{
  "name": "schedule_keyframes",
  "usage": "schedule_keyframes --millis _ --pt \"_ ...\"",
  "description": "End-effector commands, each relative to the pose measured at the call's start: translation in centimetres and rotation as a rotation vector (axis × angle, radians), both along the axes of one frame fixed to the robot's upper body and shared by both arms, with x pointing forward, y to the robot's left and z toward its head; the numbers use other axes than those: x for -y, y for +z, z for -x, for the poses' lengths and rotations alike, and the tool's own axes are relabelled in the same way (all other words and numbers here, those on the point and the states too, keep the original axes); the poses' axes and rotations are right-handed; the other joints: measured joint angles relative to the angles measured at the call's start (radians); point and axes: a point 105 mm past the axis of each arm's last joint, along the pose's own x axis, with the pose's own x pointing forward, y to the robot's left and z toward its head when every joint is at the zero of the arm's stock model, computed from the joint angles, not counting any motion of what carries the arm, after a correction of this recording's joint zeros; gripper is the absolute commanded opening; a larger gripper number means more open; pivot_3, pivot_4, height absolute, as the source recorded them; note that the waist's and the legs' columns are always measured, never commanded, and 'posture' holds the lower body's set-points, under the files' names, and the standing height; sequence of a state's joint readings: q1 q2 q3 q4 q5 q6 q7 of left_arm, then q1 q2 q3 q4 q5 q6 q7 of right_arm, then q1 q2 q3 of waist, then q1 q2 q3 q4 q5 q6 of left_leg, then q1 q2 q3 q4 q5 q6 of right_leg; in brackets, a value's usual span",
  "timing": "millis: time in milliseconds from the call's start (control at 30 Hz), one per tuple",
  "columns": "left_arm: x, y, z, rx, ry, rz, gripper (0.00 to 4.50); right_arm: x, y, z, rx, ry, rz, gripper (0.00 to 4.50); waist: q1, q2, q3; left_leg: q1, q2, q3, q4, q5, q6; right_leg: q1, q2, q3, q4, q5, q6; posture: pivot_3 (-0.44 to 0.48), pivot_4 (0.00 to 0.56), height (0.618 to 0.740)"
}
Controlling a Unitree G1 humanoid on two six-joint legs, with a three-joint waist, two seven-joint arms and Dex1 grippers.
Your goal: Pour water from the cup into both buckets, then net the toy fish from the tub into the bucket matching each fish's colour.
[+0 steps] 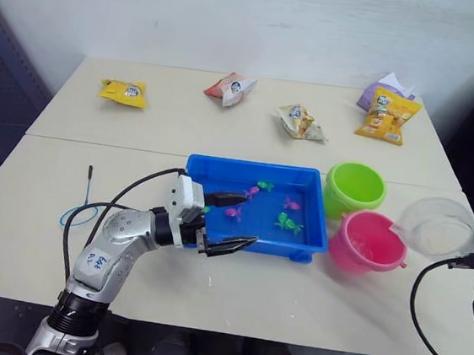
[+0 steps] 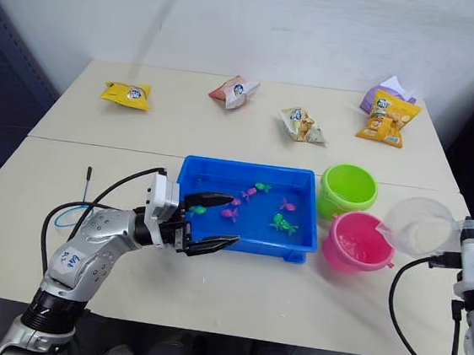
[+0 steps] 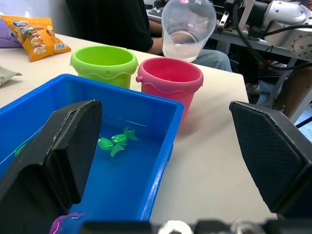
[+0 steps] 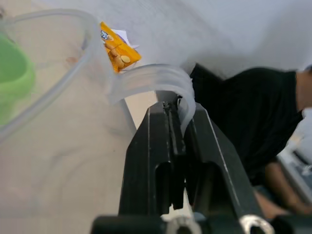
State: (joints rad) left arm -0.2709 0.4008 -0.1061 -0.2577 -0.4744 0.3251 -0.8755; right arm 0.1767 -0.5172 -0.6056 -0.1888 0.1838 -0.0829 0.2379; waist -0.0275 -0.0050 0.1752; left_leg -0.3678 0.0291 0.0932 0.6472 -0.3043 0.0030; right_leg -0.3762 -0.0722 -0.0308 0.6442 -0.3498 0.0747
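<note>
Above the table's right edge, the right gripper (image 4: pixel 178 122) pinches the handle of the tilted cup (image 1: pixel 437 226), light, rigid and slippery, beside the pink bucket (image 1: pixel 367 242), while the left gripper (image 1: pixel 231 222) gapes at the tub (image 1: pixel 305 178).

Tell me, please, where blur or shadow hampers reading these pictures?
Right wrist view: the large clear plastic measuring cup is a near, soft blur, though its handle shows pinched between the right gripper fingers. Left wrist view: the open left gripper fingers loom dark and unfocused.
</note>
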Motion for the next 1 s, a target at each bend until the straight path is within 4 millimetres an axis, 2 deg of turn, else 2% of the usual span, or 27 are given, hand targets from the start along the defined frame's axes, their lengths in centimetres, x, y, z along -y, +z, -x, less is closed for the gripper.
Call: schedule_keyframes --millis 33,100,200,367,533,767,1000 --pt "-0.3 1.0 -0.4 0.057 0.008 0.000 4.50 0.1 2.6 0.3 0.093 0.028 -0.127 0.04 -0.001 0.000 0.000 0.000 0.000 0.000 0.000 0.000 0.000 0.000 0.000 0.000 0.000 0.000 0.000 0.000 0.150 0.738" --pt "-0.5 1.3 -0.7 0.062 0.017 -0.001 4.50 -0.2 2.9 -0.4 0.074 0.060 -0.170 0.04 -0.001 0.000 0.000 0.000 0.000 0.000 0.000 0.000 0.000 0.000 0.000 0.000 0.001 0.000 0.000 0.000 0.150 0.738" --pt "-0.7 1.6 -1.0 0.062 0.036 0.012 4.50 -0.5 3.7 -1.6 0.047 0.065 -0.143 0.04 0.000 0.000 0.000 0.000 0.000 0.000 0.000 0.000 0.001 0.000 0.000 0.000 0.001 0.000 0.000 0.000 0.150 0.738" --pt "-1.0 3.3 -2.3 0.060 0.120 0.103 4.50 -0.3 5.2 -4.5 0.018 0.036 -0.053 0.04 0.001 0.000 0.000 -0.001 0.000 0.000 0.001 0.000 0.002 0.000 -0.001 0.000 0.000 0.000 0.000 0.000 0.150 0.738" --pt "-1.0 3.7 -2.7 0.081 0.167 0.105 4.50 -1.0 6.4 -7.4 -0.003 0.033 0.094 0.04 0.001 0.000 0.000 -0.001 0.000 0.000 0.001 0.001 0.001 -0.001 0.000 0.000 0.000 0.000 0.001 0.000 0.150 0.738" --pt "-0.7 4.1 -2.8 0.093 0.180 0.114 4.50 -2.2 7.2 -9.6 -0.009 0.030 0.312 0.04 0.001 -0.001 0.000 -0.002 -0.001 0.001 0.001 0.001 0.001 -0.001 0.000 0.000 0.000 0.000 0.001 0.000 0.150 0.738" --pt "-0.5 3.8 -2.6 0.096 0.179 0.108 4.50 -3.3 8.1 -10.7 0.010 0.017 0.505 0.04 0.001 -0.001 0.001 -0.002 0.000 0.001 0.002 0.002 0.001 -0.001 0.000 0.000 0.000 0.000 0.001 0.000 0.150 0.738"
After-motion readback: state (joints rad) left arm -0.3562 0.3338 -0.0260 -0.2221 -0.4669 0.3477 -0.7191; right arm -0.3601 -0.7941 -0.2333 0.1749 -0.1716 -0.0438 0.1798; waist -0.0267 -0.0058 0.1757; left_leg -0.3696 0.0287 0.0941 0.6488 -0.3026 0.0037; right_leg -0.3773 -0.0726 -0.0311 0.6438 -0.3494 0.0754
